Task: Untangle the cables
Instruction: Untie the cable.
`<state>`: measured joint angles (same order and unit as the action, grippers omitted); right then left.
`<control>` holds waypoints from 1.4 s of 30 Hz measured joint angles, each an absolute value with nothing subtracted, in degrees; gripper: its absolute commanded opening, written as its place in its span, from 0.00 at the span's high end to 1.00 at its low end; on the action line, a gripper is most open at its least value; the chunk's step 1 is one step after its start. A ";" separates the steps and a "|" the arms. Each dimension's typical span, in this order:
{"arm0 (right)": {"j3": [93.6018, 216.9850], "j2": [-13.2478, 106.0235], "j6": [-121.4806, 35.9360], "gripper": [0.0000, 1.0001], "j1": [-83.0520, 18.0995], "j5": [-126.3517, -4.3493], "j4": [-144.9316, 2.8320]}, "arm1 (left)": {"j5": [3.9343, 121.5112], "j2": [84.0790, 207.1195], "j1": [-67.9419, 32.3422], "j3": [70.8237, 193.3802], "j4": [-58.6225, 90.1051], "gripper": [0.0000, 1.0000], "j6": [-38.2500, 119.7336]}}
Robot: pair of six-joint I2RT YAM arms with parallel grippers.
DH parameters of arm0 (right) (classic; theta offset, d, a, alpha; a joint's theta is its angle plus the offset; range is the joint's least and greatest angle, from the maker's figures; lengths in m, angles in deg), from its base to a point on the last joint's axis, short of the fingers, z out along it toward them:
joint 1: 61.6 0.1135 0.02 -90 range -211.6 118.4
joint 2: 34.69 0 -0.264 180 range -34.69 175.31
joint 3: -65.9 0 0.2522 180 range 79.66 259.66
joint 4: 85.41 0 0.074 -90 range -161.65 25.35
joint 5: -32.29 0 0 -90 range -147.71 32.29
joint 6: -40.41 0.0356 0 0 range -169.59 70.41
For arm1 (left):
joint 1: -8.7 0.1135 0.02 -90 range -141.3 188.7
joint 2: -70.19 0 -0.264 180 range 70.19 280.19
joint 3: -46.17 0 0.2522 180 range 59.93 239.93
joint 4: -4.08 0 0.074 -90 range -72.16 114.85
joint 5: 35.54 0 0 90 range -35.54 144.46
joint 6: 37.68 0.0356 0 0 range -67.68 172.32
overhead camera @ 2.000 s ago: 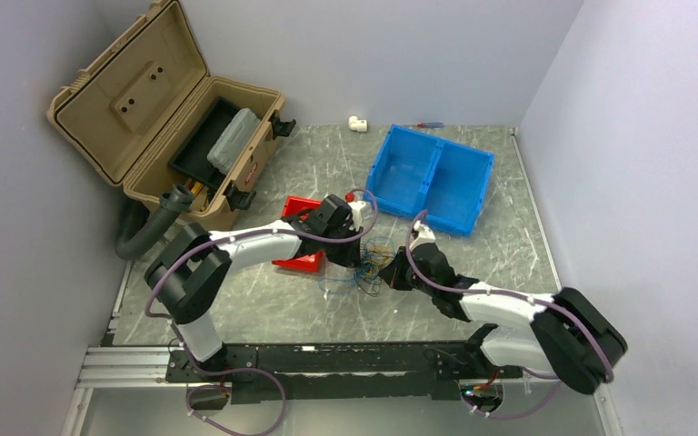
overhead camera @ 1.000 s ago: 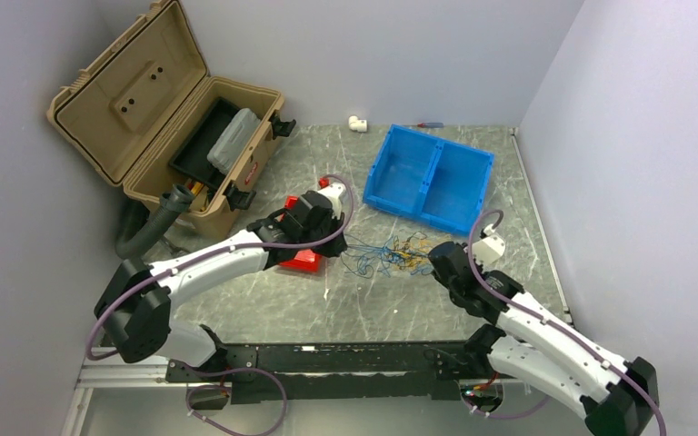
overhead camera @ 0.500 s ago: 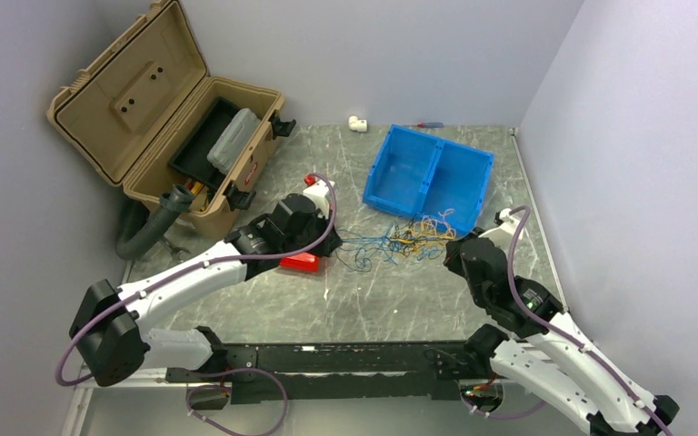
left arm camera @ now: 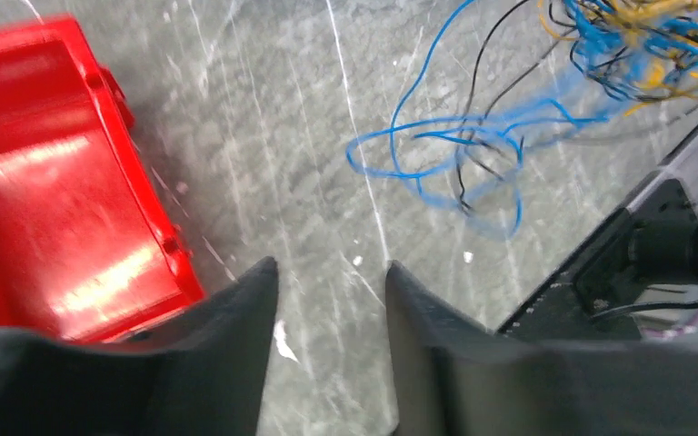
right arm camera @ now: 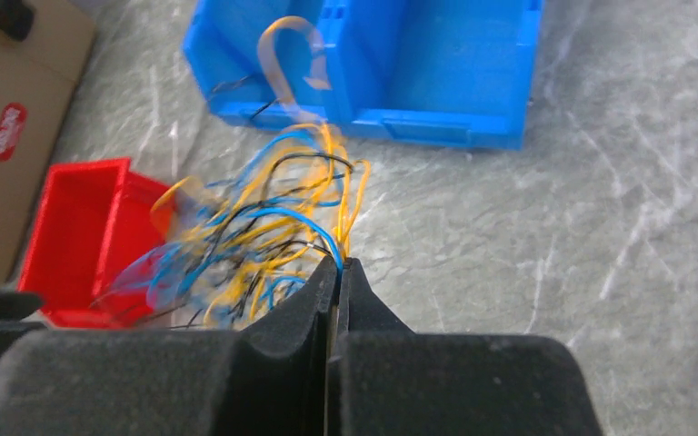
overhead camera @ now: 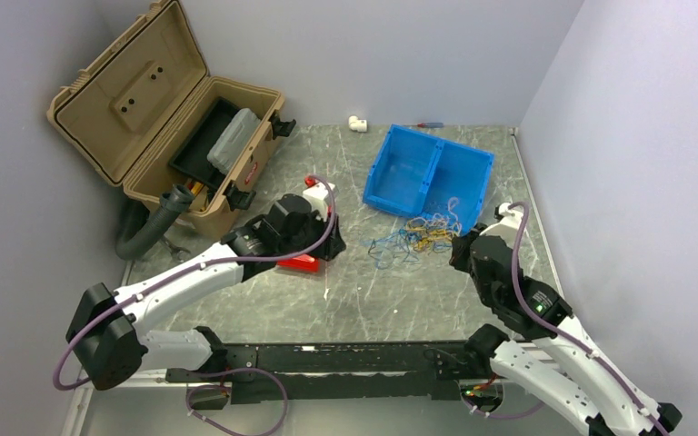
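Note:
The cables [overhead camera: 415,240] are thin blue, yellow-orange and black wires in a loose tangle hanging from my right gripper over the marble floor in front of the blue bin. My right gripper [right arm camera: 337,262] is shut on strands at the right end of the tangle [right arm camera: 264,236], which trails blurred to its left. My left gripper [left arm camera: 332,265] stands open with nothing between its fingers, over bare floor beside the red box [left arm camera: 45,182]. Blue and black loops [left arm camera: 473,145] lie ahead of it, apart from its fingers. In the top view the left gripper [overhead camera: 332,243] is left of the tangle and the right gripper [overhead camera: 460,247] at its right end.
A blue two-compartment bin [overhead camera: 429,175] sits just behind the cables. A small red box [overhead camera: 304,260] lies under the left wrist. An open tan toolbox [overhead camera: 159,109] stands at the back left with a grey pipe [overhead camera: 150,227] beside it. A white fitting [overhead camera: 356,123] lies by the back wall.
The left gripper has opened and let go of the wires. The tangle has shifted right toward the right gripper, which pulled back to the right and stayed shut on it.

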<state>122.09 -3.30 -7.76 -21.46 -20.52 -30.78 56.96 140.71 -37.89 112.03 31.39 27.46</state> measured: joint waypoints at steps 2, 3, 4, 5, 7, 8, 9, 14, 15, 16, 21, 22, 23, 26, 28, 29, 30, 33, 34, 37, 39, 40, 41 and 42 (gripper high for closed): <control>121.68 -4.17 -11.68 1.00 -22.18 -24.04 -32.82 | 58.14 140.41 -37.36 110.78 31.36 0.22 28.88; 121.55 -4.39 -13.47 1.00 -22.25 -26.68 -34.11 | 58.84 140.10 -37.04 109.87 31.10 0.18 29.10; 121.48 -4.34 -14.76 1.00 -22.25 -28.65 -35.09 | 59.52 139.77 -36.88 109.19 30.93 0.16 29.51; 121.40 -4.13 -16.22 1.00 -22.25 -31.38 -36.36 | 60.22 139.38 -36.86 108.58 30.73 0.15 29.82; 121.35 -3.21 -18.60 1.00 -22.27 -36.06 -38.32 | 61.95 138.73 -36.86 107.99 30.18 0.15 30.56; 121.35 -2.64 -19.59 1.00 -22.27 -38.25 -39.20 | 62.91 138.40 -36.88 107.96 29.53 0.14 30.85; 121.35 -1.98 -20.42 1.00 -22.27 -40.45 -40.03 | 63.78 138.16 -36.86 107.96 28.68 0.14 31.24; 121.35 0.86 -22.74 1.00 -22.27 -47.93 -42.35 | 68.55 137.94 -36.86 107.96 23.91 0.15 32.90; 121.35 1.38 -23.00 1.00 -22.27 -49.28 -42.59 | 69.53 138.03 -36.88 107.96 22.75 0.15 33.14; 121.35 1.82 -23.13 1.00 -22.27 -50.57 -42.83 | 70.52 138.27 -36.88 107.96 21.35 0.15 33.21; 121.35 2.37 -23.54 1.00 -22.27 -55.93 -44.09 | 73.97 140.76 -36.88 108.29 16.28 0.15 33.19; 121.35 2.32 -23.59 1.00 -22.27 -56.98 -44.42 | 74.58 141.85 -36.90 108.66 15.85 0.15 33.21; 121.35 2.32 -23.65 1.00 -22.27 -57.94 -44.75 | 75.19 142.92 -36.90 109.08 15.43 0.15 33.19; 121.35 2.30 -23.68 1.00 -22.27 -59.86 -45.41 | 76.99 146.03 -37.01 110.59 15.04 0.16 33.16; 121.35 2.26 -23.68 1.00 -22.27 -60.82 -45.80 | 77.79 147.80 -37.32 111.68 14.95 0.18 33.19; 121.35 2.21 -23.68 1.00 -22.27 -61.22 -46.02 | 78.27 148.76 -37.60 112.31 14.84 0.19 33.19; 121.35 2.21 -23.65 1.00 -22.27 -61.39 -46.19 | 78.67 149.50 -37.89 112.73 14.66 0.20 33.19; 121.35 2.21 -23.59 1.00 -22.27 -62.40 -46.70 | 79.56 151.77 -39.07 114.08 14.10 0.36 33.10; 121.35 2.23 -23.48 1.00 -22.27 -62.64 -46.89 | 79.91 152.54 -39.48 114.41 13.81 0.44 32.99; 121.35 2.34 -23.35 1.00 -22.27 -62.90 -47.55 | 80.85 154.90 -40.18 114.78 12.11 0.75 32.14; 121.31 2.39 -23.02 1.00 -22.27 -62.90 -47.61 | 81.42 156.17 -40.42 114.78 10.93 1.00 31.22; 121.29 2.37 -22.93 1.00 -22.27 -62.70 -47.61 | 81.49 156.54 -40.47 114.63 10.23 1.00 30.85; 121.29 2.37 -22.71 1.00 -22.27 -62.38 -47.57 | 81.40 156.63 -40.51 114.39 9.64 1.00 30.52; 121.29 2.37 -22.32 1.00 -22.27 -61.50 -47.42 | 81.09 156.60 -40.51 114.13 9.03 1.00 30.19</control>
<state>121.29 2.37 -22.32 -22.27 -61.50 -47.42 81.09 156.60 -40.51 114.13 9.03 30.19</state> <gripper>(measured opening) 0.013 0.039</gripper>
